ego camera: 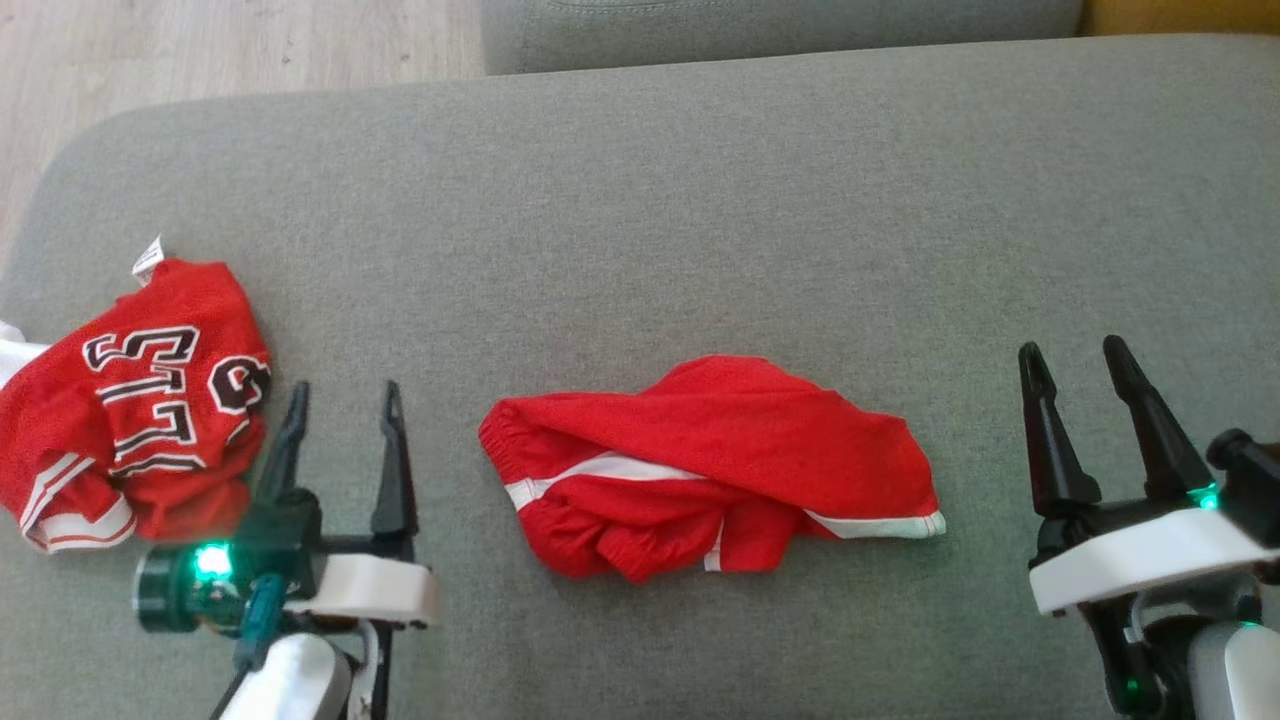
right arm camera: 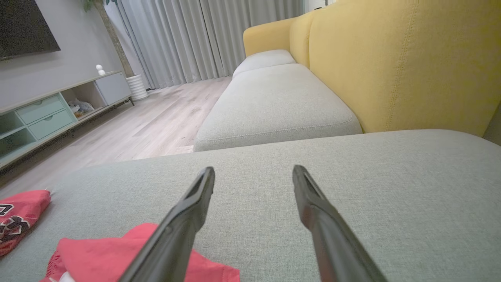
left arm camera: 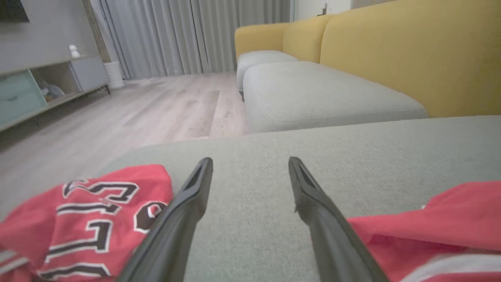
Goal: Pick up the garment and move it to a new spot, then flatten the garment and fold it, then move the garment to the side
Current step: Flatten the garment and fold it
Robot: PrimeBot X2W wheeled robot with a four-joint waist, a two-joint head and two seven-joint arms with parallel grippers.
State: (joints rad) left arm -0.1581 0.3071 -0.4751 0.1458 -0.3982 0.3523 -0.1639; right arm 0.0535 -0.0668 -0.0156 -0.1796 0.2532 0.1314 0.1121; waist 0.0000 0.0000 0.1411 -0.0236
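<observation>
Crumpled red shorts with white trim (ego camera: pixel 700 465) lie in the middle of the grey sofa cushion (ego camera: pixel 700 200). The shorts (left arm camera: pixel 442 223) fill the left wrist view's lower right corner, and the shorts (right arm camera: pixel 105 254) sit at the lower left of the right wrist view. My left gripper (ego camera: pixel 345 400) stands open to the left of them, with nothing between its fingers. My right gripper (ego camera: pixel 1075 355) is open well to their right, above bare cushion. In its own wrist view the left gripper (left arm camera: pixel 250 162) points over the cushion, as does the right gripper (right arm camera: pixel 254 170) in its view.
A rumpled red jersey with black-and-white lettering (ego camera: pixel 130 400) lies at the cushion's left edge, just left of my left gripper. Beyond the cushion are another grey seat (right arm camera: pixel 274 105), a yellow backrest (right arm camera: pixel 399 62), wooden floor (left arm camera: pixel 117 113) and a low cabinet (right arm camera: pixel 47 113).
</observation>
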